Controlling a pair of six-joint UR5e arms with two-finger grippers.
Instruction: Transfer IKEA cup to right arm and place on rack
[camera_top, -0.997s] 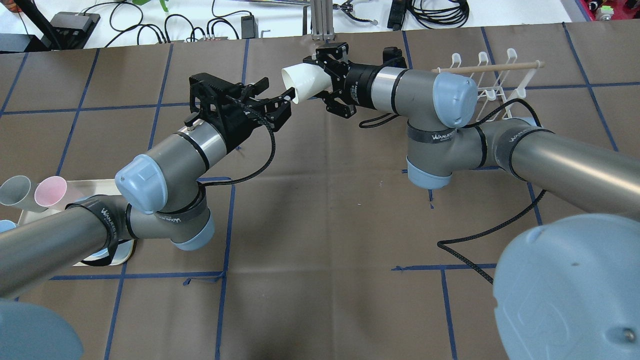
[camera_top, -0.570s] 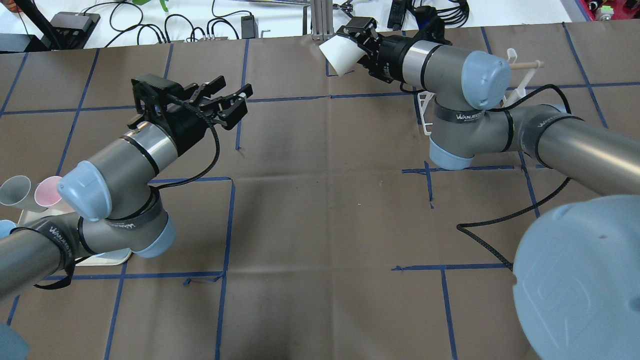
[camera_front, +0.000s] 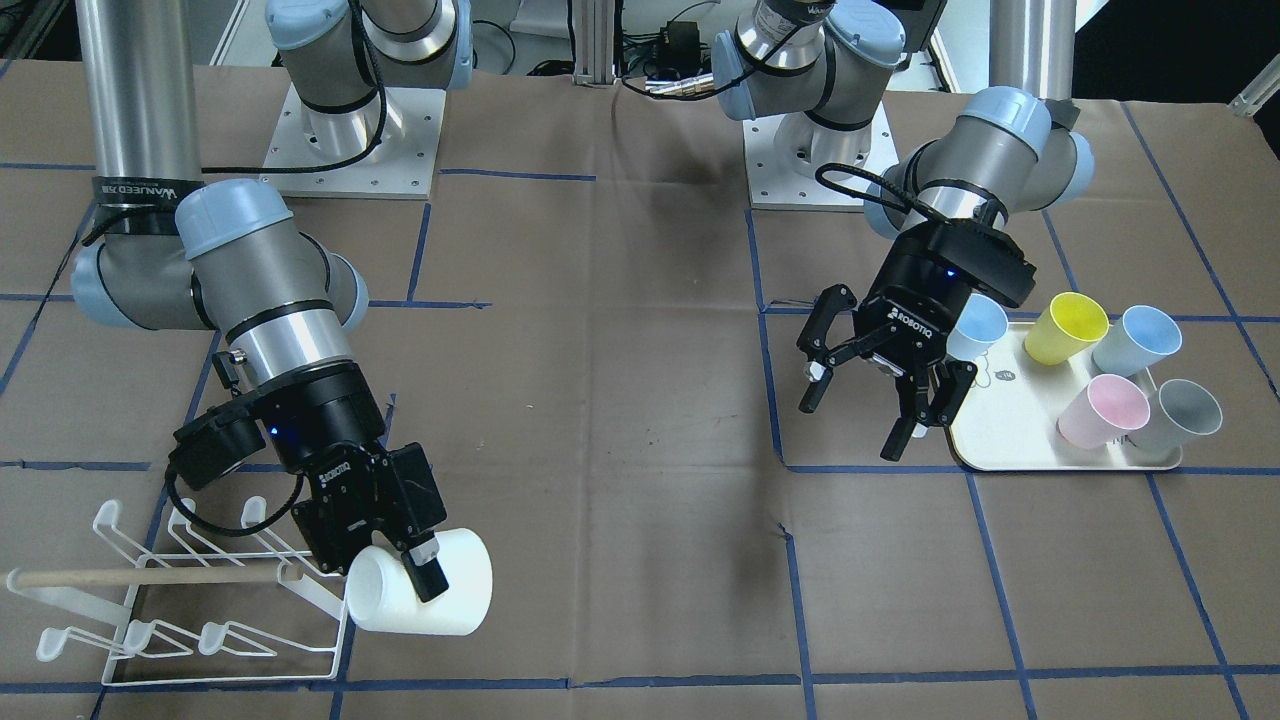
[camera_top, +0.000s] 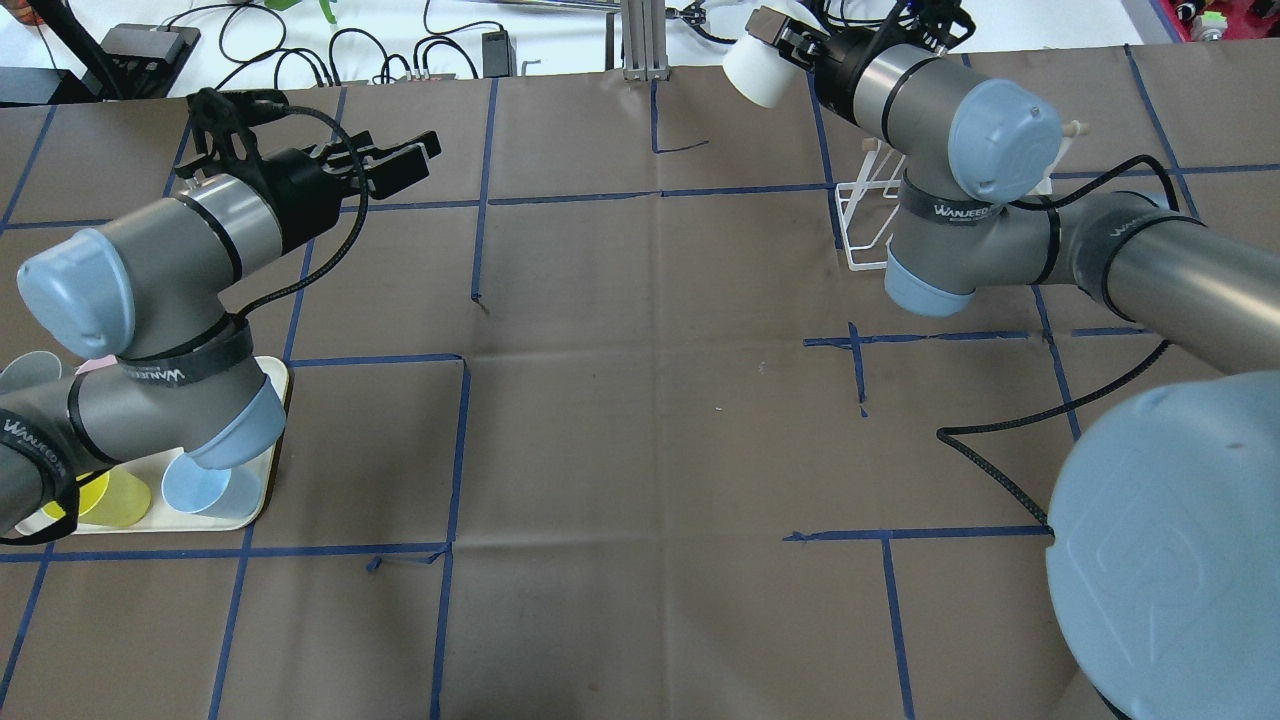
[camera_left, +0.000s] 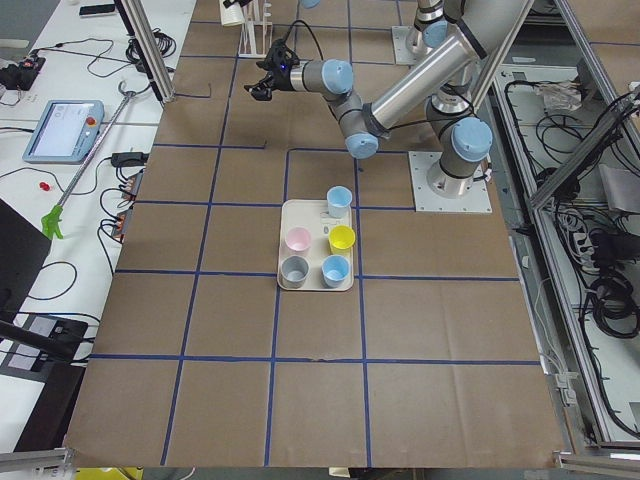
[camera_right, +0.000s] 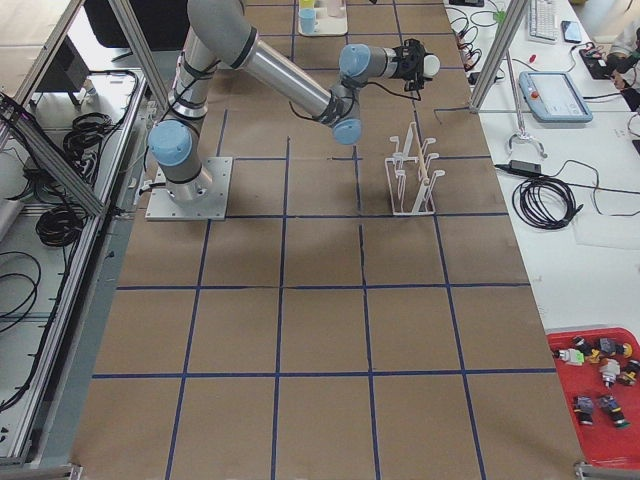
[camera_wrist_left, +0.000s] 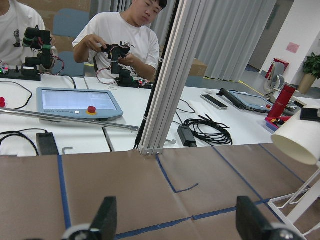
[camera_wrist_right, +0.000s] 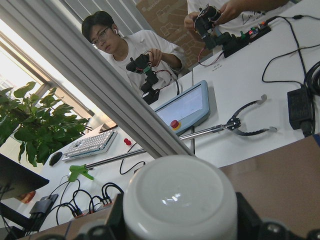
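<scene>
The white cup (camera_front: 455, 590) is up off the desk (camera_front: 620, 420), lying sideways in the right gripper (camera_front: 425, 578), whose fingers are clamped across its wall. It hangs just beside the end of the white wire rack (camera_front: 215, 640), near the wooden dowel (camera_front: 140, 577). The wide mouth looks to be pointing away from the prongs. The right wrist camera sees only the closed bottom, which fits that. How high the cup rides above the prongs I can't settle from these angles.

Over on the other side, the left gripper (camera_front: 865, 425) has its jaws spread and carries nothing. It hovers just beside the cream tray (camera_front: 1000, 440) of coloured cups, well apart from the action. So the handover reads as done, and placing is the step in hand.

Here's the danger: the cup needs turning mouth-down over a prong. If the turn comes up short, the rim could catch a hook or the dowel and shove that light rack along. A smooth, tapered wall could also slide in the fingers on contact, and an early release would let the cup roll off.
</scene>
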